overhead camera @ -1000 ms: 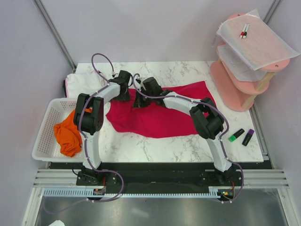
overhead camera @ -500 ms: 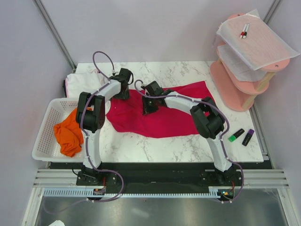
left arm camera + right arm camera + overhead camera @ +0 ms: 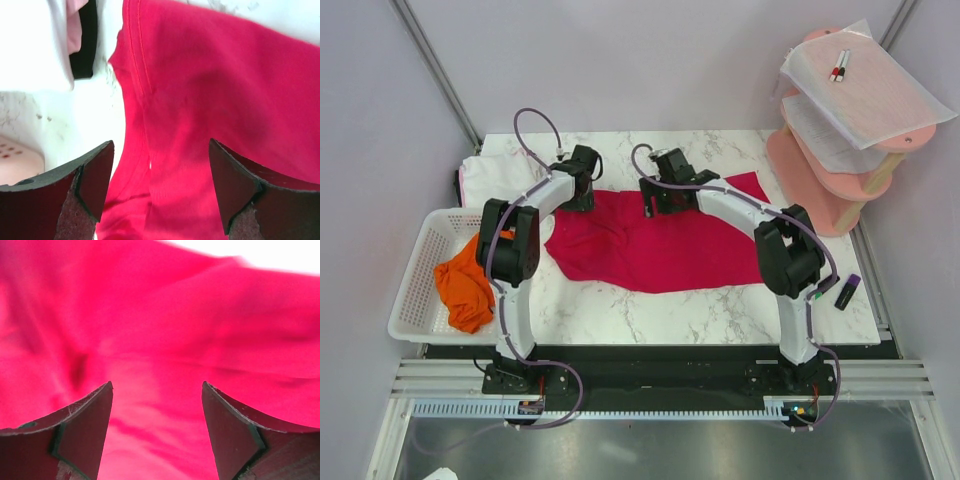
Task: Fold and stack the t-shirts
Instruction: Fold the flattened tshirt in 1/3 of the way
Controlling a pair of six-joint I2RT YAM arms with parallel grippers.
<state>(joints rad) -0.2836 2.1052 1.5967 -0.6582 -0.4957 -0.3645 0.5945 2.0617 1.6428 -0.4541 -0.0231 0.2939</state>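
Observation:
The crimson-red t-shirt (image 3: 665,245) lies spread on the marble table. My left gripper (image 3: 582,192) hovers open over its back-left corner; in the left wrist view the jaws (image 3: 160,190) straddle the shirt's hemmed edge (image 3: 145,100) with nothing pinched. My right gripper (image 3: 660,195) is open above the shirt's back edge, and only loose red cloth (image 3: 165,330) shows under it (image 3: 157,430). The white t-shirt (image 3: 485,180) lies at the back left. The orange t-shirt (image 3: 465,285) is bunched in the basket.
A white mesh basket (image 3: 415,290) sits at the left table edge. A pink tiered shelf (image 3: 840,180) with translucent sheets (image 3: 860,85) stands at the back right. A purple marker (image 3: 847,291) lies near the right arm's elbow.
My right gripper opened and let go of the red shirt, then moved back and to the right. The lifted cloth dropped flat. The left gripper stayed nearly in place.

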